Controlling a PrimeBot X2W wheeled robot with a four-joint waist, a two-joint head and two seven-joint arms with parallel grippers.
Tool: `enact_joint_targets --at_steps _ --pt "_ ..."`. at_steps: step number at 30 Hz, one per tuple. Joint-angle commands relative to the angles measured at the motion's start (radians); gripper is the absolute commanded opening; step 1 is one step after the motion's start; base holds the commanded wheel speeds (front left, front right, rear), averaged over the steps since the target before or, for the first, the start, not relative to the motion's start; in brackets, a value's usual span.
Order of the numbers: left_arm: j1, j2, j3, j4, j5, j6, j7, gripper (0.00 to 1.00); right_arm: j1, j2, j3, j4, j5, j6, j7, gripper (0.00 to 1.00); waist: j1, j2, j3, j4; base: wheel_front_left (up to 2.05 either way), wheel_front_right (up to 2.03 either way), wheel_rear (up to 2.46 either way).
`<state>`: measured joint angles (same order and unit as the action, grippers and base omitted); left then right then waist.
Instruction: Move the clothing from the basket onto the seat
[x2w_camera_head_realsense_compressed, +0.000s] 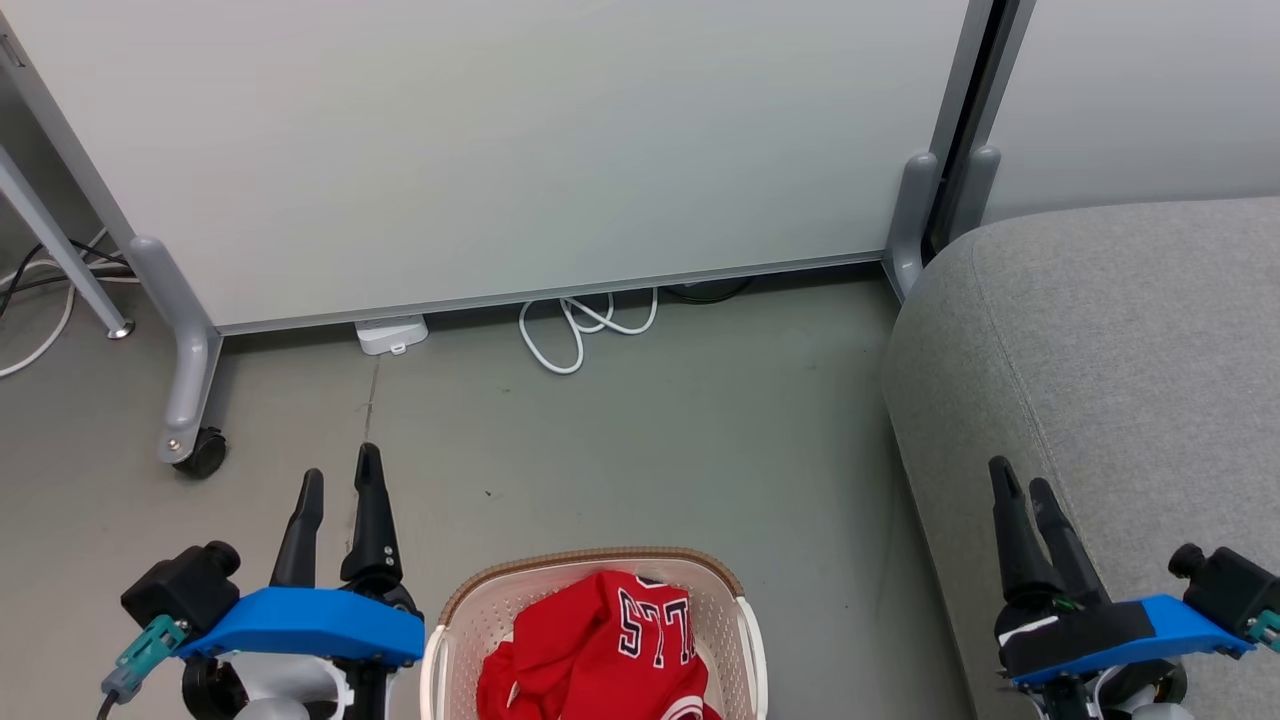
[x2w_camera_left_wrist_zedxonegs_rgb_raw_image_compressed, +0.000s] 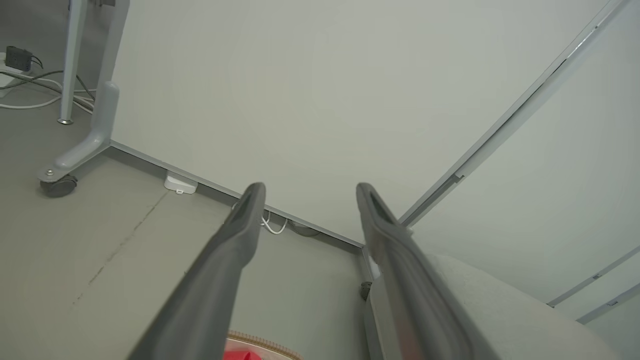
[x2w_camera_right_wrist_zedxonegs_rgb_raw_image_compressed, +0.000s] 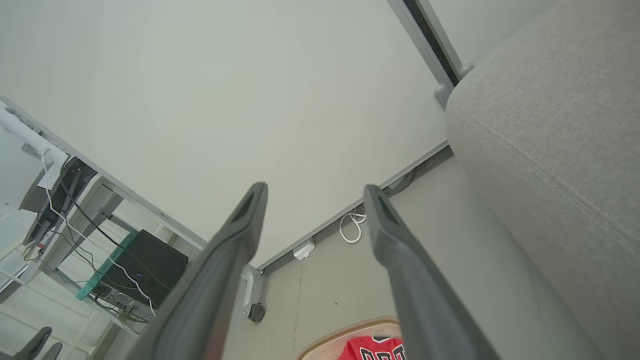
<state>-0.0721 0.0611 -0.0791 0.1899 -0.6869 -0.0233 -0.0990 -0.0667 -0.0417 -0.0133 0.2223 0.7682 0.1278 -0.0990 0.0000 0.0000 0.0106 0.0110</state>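
Red clothing with black-and-white lettering lies bunched in the cream basket, which stands on the floor at the bottom middle of the head view. The light-grey seat fills the right side. My left gripper is open to the left of the basket, holding nothing. Over the seat's front edge, right of the basket, my right gripper is open and holds nothing. In the right wrist view the clothing and the basket rim show at the bottom, beside the seat. The left wrist view catches the basket rim.
A white partition panel on grey wheeled feet stands behind the basket. White cables and a small white box lie at its base. More cables and a table leg are at the far left. Grey floor lies between basket and panel.
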Motion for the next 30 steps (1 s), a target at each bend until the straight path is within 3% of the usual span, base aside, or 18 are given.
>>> enact_joint_targets --at_steps 1,30 --pt "-0.030 0.012 -0.011 -0.016 0.042 0.008 -0.012 1.00 -0.024 -0.007 0.004 -0.008 -0.044 0.003 -0.012 1.00 0.0000 0.0000 0.000 0.000 0.00 0.00 0.00" --pt "-0.044 0.028 -0.086 0.003 0.333 0.047 -0.085 1.00 -0.032 -0.010 0.032 0.006 -0.353 0.003 -0.085 1.00 0.0000 0.0000 0.003 0.006 0.00 0.00 0.00"
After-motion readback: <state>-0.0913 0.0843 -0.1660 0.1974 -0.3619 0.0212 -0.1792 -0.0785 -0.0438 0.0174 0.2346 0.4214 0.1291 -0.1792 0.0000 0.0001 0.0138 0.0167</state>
